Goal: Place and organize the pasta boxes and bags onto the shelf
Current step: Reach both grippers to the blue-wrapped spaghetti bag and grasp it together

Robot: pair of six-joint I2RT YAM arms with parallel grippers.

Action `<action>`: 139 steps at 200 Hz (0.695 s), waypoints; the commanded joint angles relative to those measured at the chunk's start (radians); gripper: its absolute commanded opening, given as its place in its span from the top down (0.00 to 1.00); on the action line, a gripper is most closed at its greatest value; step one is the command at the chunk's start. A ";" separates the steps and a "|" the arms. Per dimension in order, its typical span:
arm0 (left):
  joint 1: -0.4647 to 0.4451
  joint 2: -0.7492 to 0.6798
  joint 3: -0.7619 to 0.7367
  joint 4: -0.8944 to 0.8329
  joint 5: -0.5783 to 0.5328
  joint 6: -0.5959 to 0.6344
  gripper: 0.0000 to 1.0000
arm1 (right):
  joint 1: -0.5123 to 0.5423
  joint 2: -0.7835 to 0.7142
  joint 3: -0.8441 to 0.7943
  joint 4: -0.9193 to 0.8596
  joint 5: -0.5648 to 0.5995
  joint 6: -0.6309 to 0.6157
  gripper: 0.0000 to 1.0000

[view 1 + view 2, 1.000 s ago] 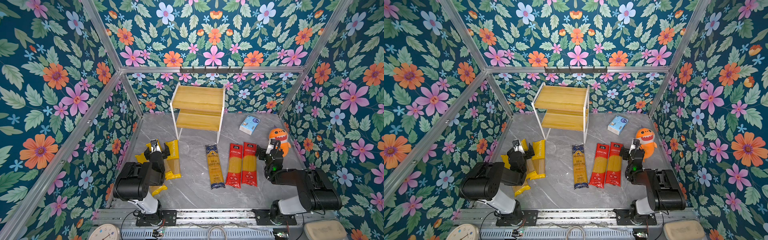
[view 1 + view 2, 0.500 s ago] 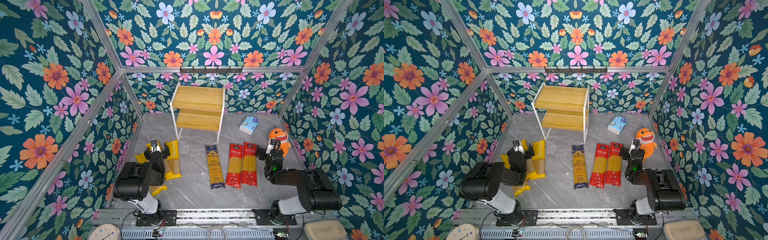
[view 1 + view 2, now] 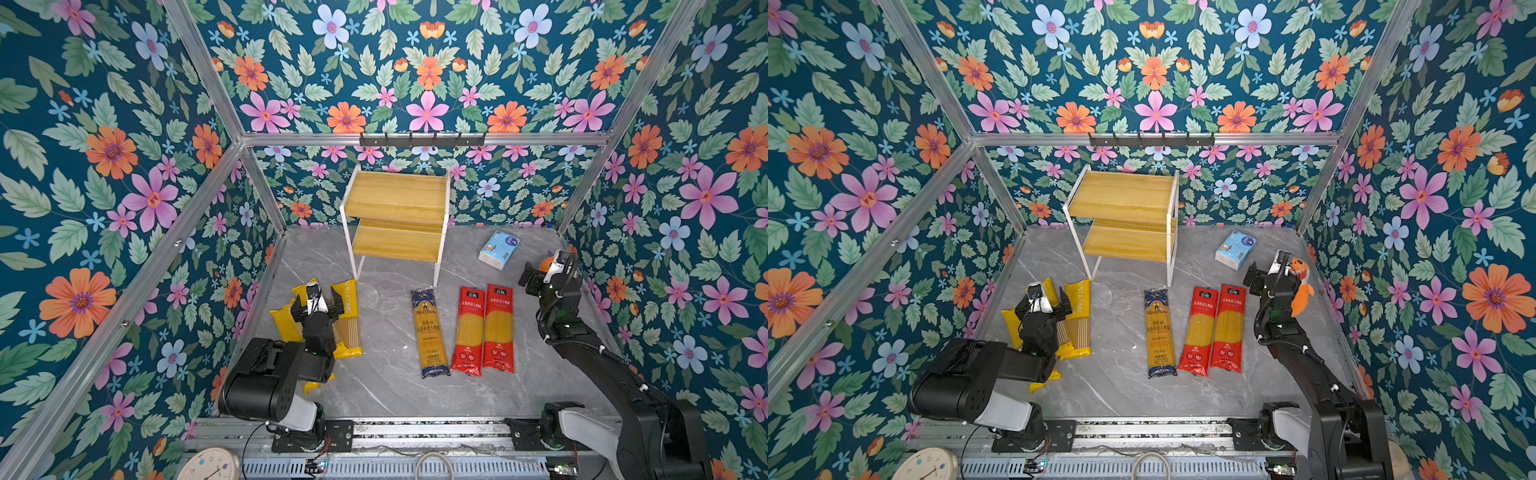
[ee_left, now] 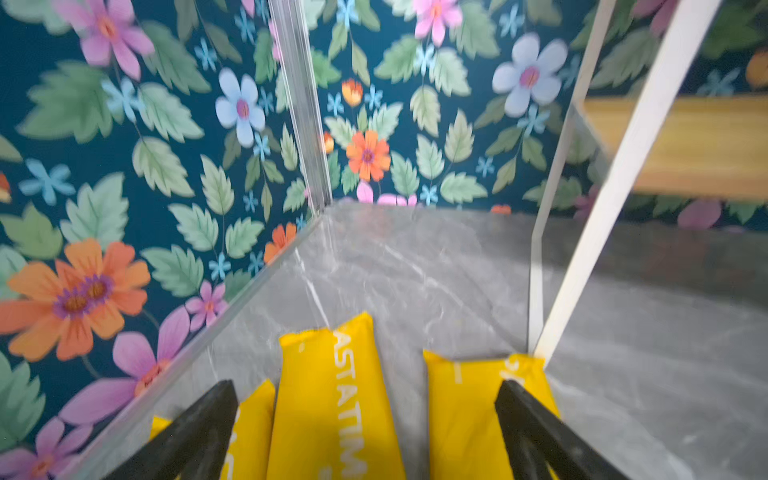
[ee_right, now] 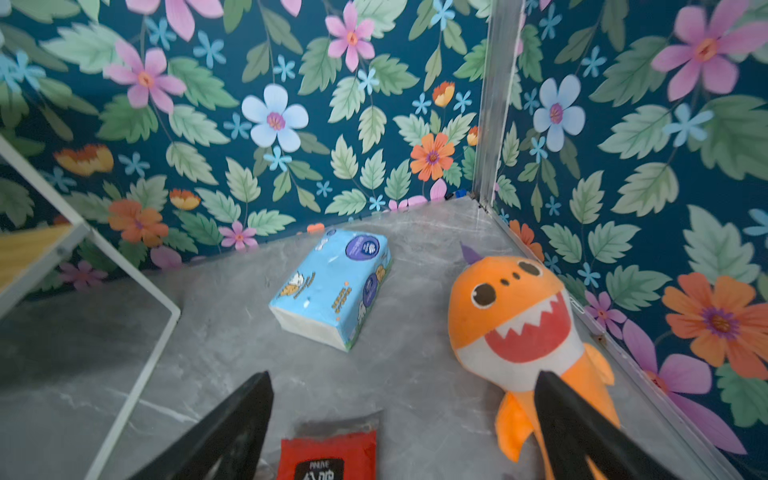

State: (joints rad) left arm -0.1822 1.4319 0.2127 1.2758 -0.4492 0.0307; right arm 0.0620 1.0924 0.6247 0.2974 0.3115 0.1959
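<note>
Shows the shelf (image 3: 397, 216) at the back of the bench (image 3: 386, 386), both slanted boards bare, no pack placed yet. In front of the shelf, toward the left arm's side: three yellow packs (image 3: 347, 316), overlapping, with the left tool (image 4: 365, 390) low over them, jaws wide apart and empty, probably lined up for a first pick. In front of the shelf's right leg: navy pack (image 3: 429, 330) and two red packs (image 3: 469, 328), flat, side by side, lengthwise toward the shelf, within easy reach of either arm. Right tool (image 5: 403, 376) equally wide and empty, raised between the red packs' shelf-side ends and the shark toy. Right of the shelf: tissue pack (image 3: 498, 249) and shark toy (image 3: 1300, 291), outside the task, likely obstacles for the right arm. Above the shelf: hook rail (image 3: 422, 139).
</note>
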 commanded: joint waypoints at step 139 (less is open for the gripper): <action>-0.280 -0.347 0.488 -1.321 0.185 -0.621 0.29 | 0.408 0.165 0.250 -0.719 -0.342 0.520 0.29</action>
State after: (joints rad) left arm -0.3111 1.0523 0.6998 0.0547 -0.2127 -0.4953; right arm 0.3595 1.2068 0.8604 -0.3767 -0.0509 0.6765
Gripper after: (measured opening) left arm 0.702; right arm 0.718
